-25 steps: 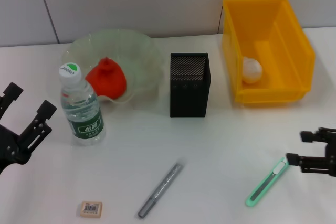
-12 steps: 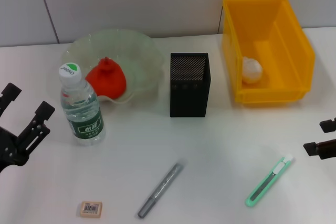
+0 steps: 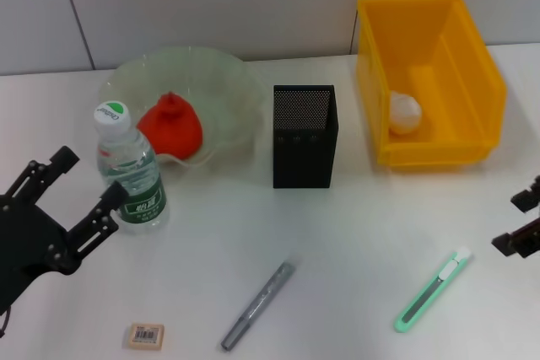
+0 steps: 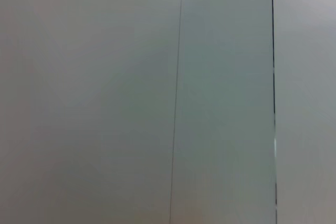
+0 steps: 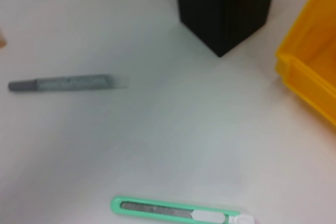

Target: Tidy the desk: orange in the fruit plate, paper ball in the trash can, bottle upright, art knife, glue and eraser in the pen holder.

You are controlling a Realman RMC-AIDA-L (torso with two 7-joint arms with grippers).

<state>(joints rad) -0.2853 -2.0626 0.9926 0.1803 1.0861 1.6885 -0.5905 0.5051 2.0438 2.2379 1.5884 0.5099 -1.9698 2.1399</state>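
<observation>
Going from left to right, the left gripper is seen just left of the pen holder's far neighbour, the bottle; its fingers are spread wide apart and nothing is held or touched. The bottle is already stood upright, well left of the pen holder. The orange is already laid in the fruit plate, which sits left of the pen holder and a bit behind it. Three things are still left out on the desk. The eraser is found far to the front and left of the pen holder. The glue is found in front of the pen holder. The art knife is found to the front and right of it. The paper ball is already dropped in the trash can, right of the pen holder. The right gripper is seen farthest right of the pen holder, near the art knife but not touching it. Nothing is held by it, and its fingers are spread wide apart.
</observation>
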